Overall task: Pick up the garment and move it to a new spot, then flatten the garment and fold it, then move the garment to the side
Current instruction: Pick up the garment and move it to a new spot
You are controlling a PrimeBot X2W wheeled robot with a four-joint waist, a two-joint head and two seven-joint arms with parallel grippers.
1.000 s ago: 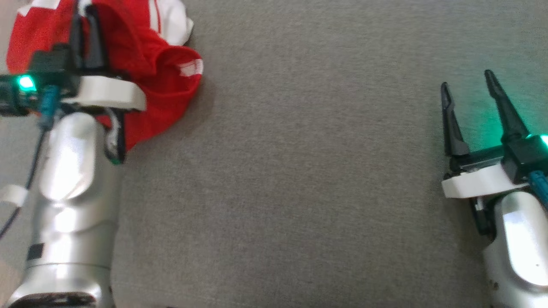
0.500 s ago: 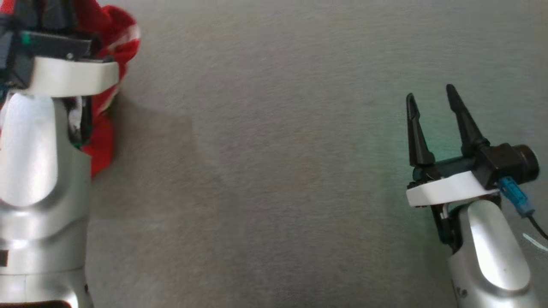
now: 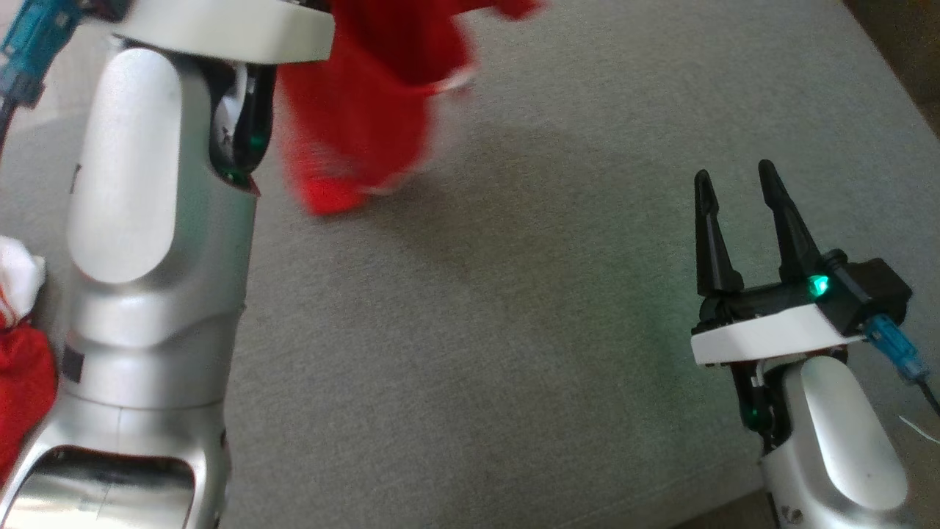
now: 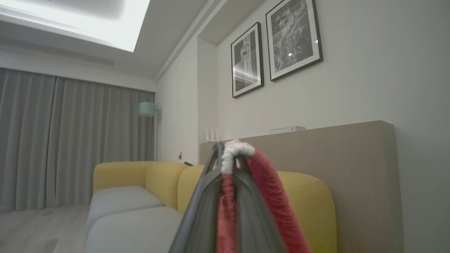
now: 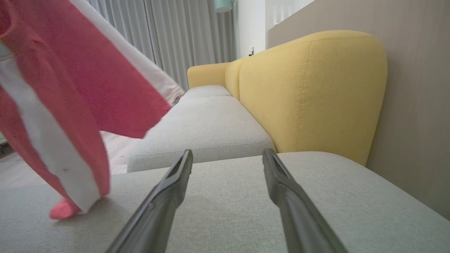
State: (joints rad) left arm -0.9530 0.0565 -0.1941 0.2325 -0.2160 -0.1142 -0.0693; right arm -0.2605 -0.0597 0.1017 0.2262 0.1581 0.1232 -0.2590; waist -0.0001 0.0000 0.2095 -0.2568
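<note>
The garment [image 3: 360,110] is red with white stripes and hangs blurred above the grey cushion [image 3: 514,330], its lower end near the surface. In the left wrist view my left gripper [image 4: 225,151] is raised and shut on a fold of the garment [image 4: 274,196], white trim bunched at the fingertips. My left forearm [image 3: 147,184] rises along the left side of the head view. My right gripper [image 3: 742,184] stands open and holds nothing at the right, low over the cushion. In the right wrist view the garment [image 5: 70,88] dangles to the left of my right gripper [image 5: 227,154].
More red and white cloth [image 3: 22,375] lies at the lower left edge; I cannot tell whether it belongs to the same garment. A yellow backrest [image 5: 309,91] borders the cushion on one side. The cushion's edge and dark floor [image 3: 903,44] show at the upper right.
The head camera has shifted. My left gripper has lifted the garment off the cushion, and it now hangs and swings. The right gripper stays open.
</note>
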